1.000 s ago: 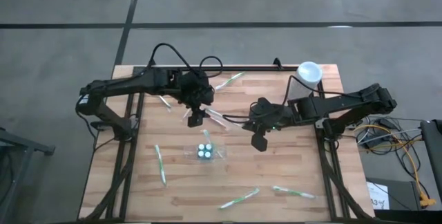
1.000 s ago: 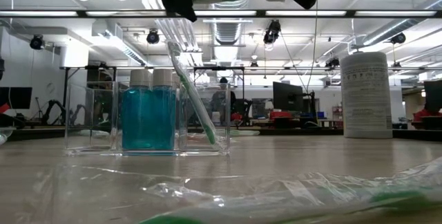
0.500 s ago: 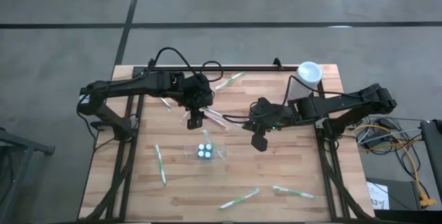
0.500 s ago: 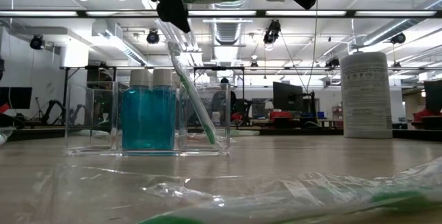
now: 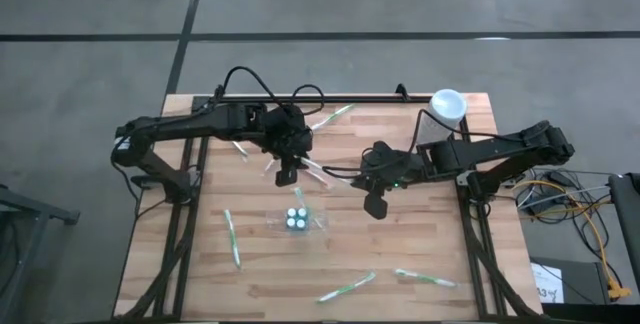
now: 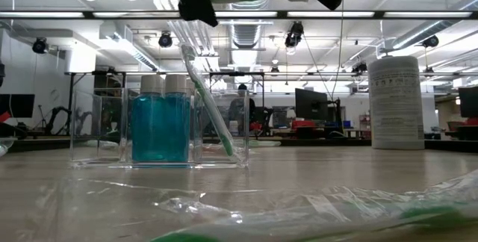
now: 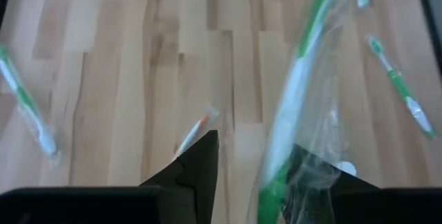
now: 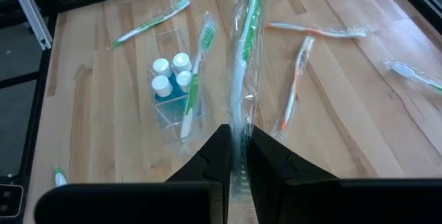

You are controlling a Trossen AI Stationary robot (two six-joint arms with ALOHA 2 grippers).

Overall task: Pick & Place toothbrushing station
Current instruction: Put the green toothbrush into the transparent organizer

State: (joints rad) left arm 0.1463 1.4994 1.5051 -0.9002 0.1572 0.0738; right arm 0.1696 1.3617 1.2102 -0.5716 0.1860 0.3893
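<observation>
At frame centre, the right gripper (image 8: 237,156) pinches a wrapped green toothbrush (image 8: 246,51) whose far end sits between the left gripper (image 7: 254,162)'s parted fingers.

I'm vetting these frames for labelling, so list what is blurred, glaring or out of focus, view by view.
Low view: ceiling lights glare at top, and the wrapped toothbrush nearest the lens is a soft smear. Left wrist view: the wrapped green toothbrush in front of the left tool looks blurred. High view: evenly lit, but the organizer is small.
</observation>
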